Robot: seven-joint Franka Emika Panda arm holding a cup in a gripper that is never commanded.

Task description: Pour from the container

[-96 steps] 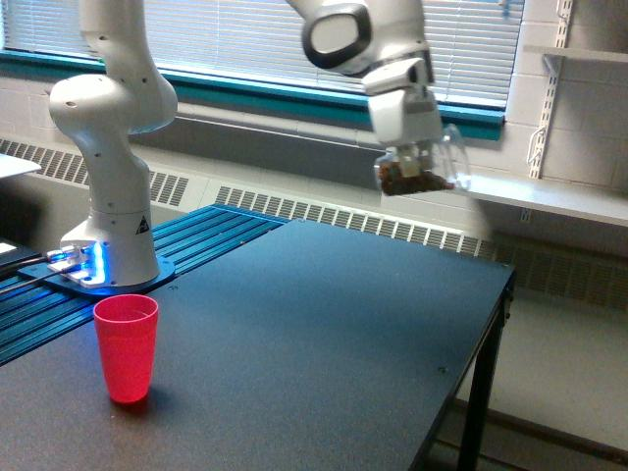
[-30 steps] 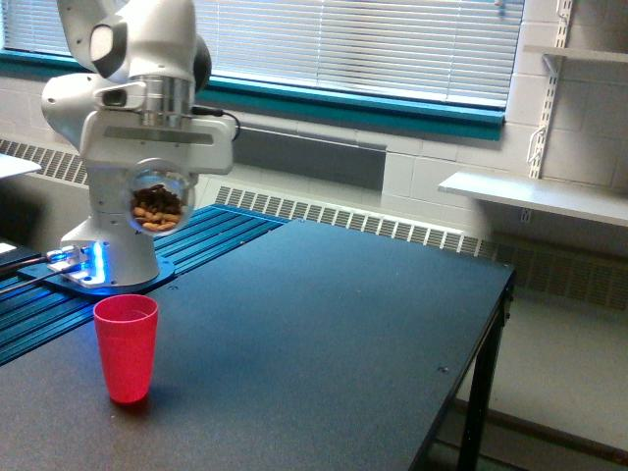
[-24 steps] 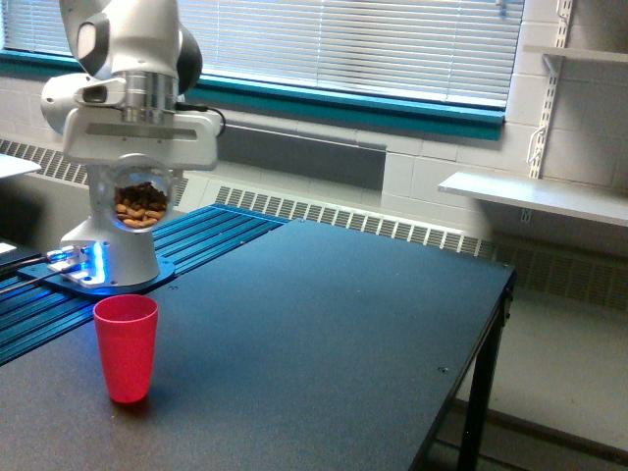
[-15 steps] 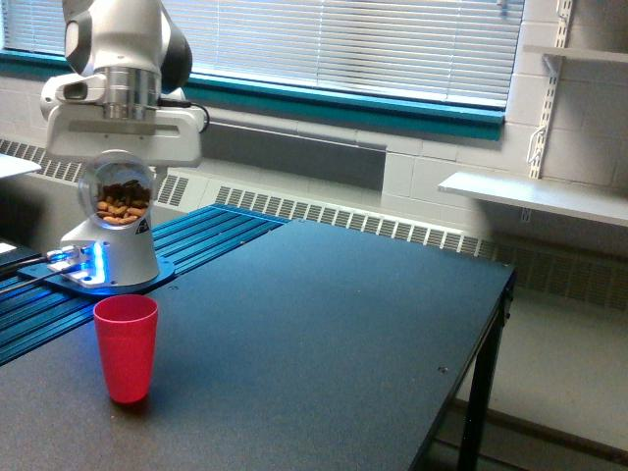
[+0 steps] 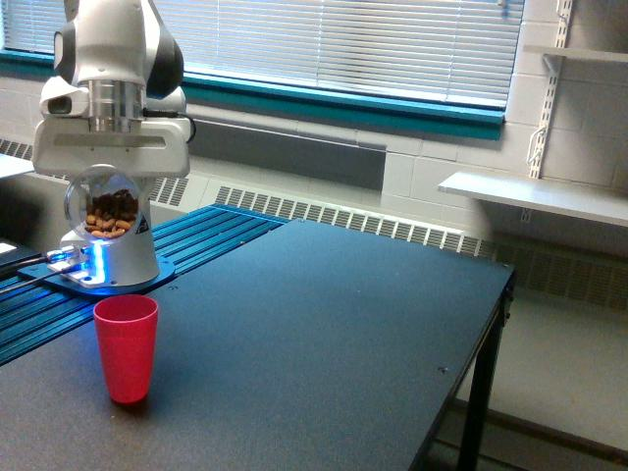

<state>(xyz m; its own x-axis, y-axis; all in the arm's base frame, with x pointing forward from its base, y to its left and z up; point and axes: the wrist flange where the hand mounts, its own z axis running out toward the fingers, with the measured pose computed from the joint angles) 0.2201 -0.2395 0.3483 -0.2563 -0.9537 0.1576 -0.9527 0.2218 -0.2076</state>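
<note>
The clear cup [image 5: 106,208] is seen high in the exterior view, at about ten o'clock from the middle of the dark table [image 5: 324,343], with its round rim turned toward the camera. It is tipped onto its side, and brown pieces [image 5: 110,214] are heaped in its lower part. It is carried just beneath the white gripper [image 5: 110,162]; the fingers are hidden behind the cup and the gripper body, so whether they are clamped on it cannot be told from this view. The red cup [image 5: 127,347] is stood upright on the table at six o'clock from the clear cup, well apart from it. The arm's base [image 5: 110,257] is seen behind the clear cup.
</note>
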